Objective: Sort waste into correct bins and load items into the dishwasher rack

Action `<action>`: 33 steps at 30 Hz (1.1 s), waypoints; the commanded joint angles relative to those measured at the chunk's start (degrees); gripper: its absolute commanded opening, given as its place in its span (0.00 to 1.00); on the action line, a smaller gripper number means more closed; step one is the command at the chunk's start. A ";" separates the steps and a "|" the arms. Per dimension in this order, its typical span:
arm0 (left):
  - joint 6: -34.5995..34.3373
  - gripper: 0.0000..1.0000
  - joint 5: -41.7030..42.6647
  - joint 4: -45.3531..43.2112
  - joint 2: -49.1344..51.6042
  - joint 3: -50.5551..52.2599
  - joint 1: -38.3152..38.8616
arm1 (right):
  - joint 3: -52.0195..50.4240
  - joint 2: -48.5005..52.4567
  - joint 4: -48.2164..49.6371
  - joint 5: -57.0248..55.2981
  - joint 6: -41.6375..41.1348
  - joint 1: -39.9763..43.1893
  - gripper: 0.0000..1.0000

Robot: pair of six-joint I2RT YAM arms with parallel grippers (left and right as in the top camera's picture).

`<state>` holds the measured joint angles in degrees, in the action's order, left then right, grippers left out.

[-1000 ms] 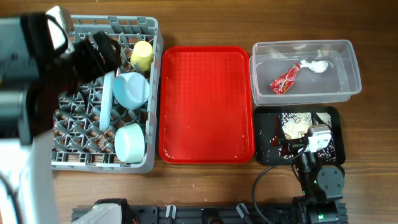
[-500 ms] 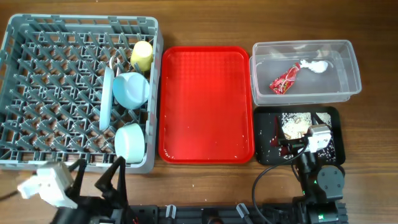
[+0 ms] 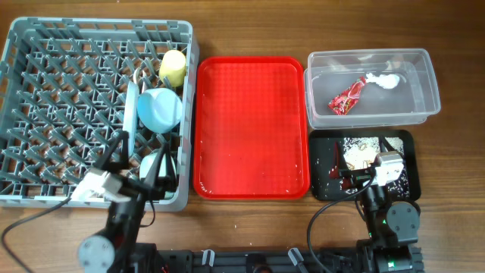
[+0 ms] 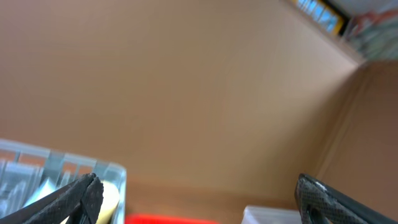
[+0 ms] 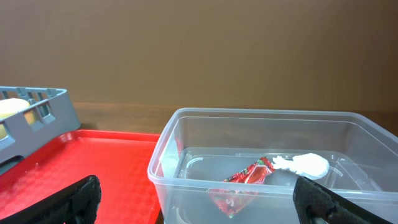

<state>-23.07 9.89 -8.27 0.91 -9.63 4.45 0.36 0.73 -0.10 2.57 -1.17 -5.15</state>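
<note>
The plate [image 3: 130, 114] and yellow cup [image 3: 173, 67] stand between the rack's [image 3: 45, 91] pegs, likely to drain. The left gripper [image 4: 198, 184] hovers over its near edge, fingers spread, holding nothing. Beyond the red tray [image 3: 250, 125], the wrapper [image 3: 347, 98] and tissue [image 3: 383, 80] share the clear tub [image 3: 424, 76]. Scraps [image 3: 360, 152] fill the black tray [image 3: 322, 167], where the right gripper [image 5: 196, 193] gapes.

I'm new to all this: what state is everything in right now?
dishwasher rack, partly loaded.
yellow cup, on its side in the rack.
blue plate, standing on edge in the rack.
pale blue bowl, in the rack, partly hidden.
red tray, flat, only specks on it.
clear tub, lidless, holding wrapper and tissue.
black tray, holding food scraps.
left gripper, open, empty, above the rack.
right gripper, open, empty.
</note>
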 commanded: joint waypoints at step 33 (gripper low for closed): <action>30.14 1.00 -7.39 12.57 -0.74 9.27 -3.34 | -0.07 -0.46 0.15 0.72 0.76 0.28 1.00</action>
<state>6.00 1.56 3.97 0.73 -0.58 1.43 0.36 0.73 -0.08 2.57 -1.17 -5.15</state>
